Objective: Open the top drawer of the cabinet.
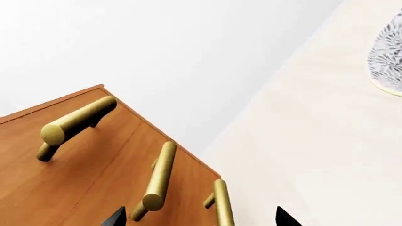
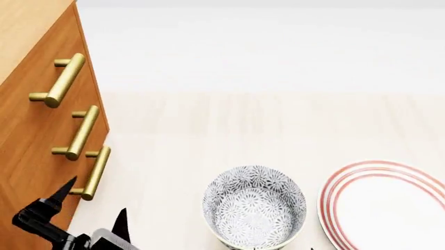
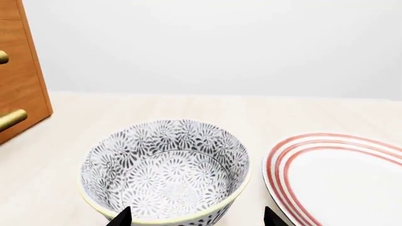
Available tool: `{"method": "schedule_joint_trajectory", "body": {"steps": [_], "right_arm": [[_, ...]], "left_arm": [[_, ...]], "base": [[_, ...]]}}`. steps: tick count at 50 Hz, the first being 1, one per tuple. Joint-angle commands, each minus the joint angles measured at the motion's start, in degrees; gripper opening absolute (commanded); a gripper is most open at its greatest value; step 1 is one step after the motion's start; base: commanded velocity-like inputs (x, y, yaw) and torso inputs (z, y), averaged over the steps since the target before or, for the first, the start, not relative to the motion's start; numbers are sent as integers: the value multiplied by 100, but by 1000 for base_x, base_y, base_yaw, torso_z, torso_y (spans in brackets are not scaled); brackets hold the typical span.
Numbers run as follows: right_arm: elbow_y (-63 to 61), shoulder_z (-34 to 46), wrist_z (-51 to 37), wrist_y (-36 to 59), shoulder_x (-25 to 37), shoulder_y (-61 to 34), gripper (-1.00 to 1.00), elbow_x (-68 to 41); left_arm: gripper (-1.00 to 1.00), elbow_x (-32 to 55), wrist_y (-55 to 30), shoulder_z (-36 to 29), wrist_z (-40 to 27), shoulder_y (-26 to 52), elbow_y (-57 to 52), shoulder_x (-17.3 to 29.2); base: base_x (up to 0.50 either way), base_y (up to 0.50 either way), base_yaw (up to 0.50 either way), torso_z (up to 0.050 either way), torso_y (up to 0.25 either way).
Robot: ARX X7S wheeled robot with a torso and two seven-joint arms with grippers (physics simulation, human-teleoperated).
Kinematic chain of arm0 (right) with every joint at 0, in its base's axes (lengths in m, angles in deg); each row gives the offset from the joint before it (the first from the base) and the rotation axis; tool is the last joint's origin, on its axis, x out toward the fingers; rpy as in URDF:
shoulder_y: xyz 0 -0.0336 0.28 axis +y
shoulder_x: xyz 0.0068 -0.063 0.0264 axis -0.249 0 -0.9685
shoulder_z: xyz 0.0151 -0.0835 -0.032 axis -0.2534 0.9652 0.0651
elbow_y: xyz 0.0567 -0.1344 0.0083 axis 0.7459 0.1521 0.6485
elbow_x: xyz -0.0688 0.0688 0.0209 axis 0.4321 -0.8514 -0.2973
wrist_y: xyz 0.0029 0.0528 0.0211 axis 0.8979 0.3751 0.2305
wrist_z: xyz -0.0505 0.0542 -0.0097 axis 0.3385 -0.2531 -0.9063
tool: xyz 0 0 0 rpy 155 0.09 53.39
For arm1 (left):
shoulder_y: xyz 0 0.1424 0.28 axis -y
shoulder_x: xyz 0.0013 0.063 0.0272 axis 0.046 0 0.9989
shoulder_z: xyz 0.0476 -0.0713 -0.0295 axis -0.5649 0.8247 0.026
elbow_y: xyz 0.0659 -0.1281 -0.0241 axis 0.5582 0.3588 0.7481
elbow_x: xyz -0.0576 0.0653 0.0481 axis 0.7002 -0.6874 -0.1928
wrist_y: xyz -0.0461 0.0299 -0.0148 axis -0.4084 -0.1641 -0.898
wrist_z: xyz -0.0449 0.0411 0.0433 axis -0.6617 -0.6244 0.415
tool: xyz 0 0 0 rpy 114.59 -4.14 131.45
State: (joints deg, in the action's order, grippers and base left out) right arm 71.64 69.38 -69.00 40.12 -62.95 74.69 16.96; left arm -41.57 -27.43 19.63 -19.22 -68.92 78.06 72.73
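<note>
Cabinet: the cabinet (image 2: 28,140) fills the left edge of the head view, its orange-brown front carrying three brass bar handles stacked downward.
Top drawer: the top drawer (image 2: 31,67) sits at the upper left of the head view, shut flush with the front; its handle (image 2: 61,80) is the highest bar.
My left gripper: my left gripper (image 2: 90,208) is at the lower left of the head view, my fingers spread apart and holding nothing, near the lowest handle (image 2: 94,173) and not touching it.
My right gripper: my right gripper (image 3: 196,217) shows only two dark tips at the bottom edge of the right wrist view, parted and empty, just over the bowl.
Bowl: the patterned bowl (image 2: 254,207) stands at lower centre of the head view.
Plate: the red-rimmed plate (image 2: 386,205) lies just beside it, lower right.
</note>
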Motion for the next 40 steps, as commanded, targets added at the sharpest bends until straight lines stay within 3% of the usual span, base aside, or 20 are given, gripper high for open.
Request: {"method": "schedule_joint_trajectory", "body": {"steps": [1,19,40], "right_arm": [[62,-93,96,-92,-83,-27,100,60],[-7,-81,35,-53,-45,-49,100,-18],[8,-16,8,-75,-6,-30,100,-79]], "left_arm": [[100,-1403,-1055,-536,382,767,61,-36],[100,-2665,-1681,-1361,884,1371,362,179],[100,-3080,-1751,-1757,1377,1614,288,321]], "base": [[0,0,0,0,0],[0,0,0,0,0],[0,0,0,0,0]]}}
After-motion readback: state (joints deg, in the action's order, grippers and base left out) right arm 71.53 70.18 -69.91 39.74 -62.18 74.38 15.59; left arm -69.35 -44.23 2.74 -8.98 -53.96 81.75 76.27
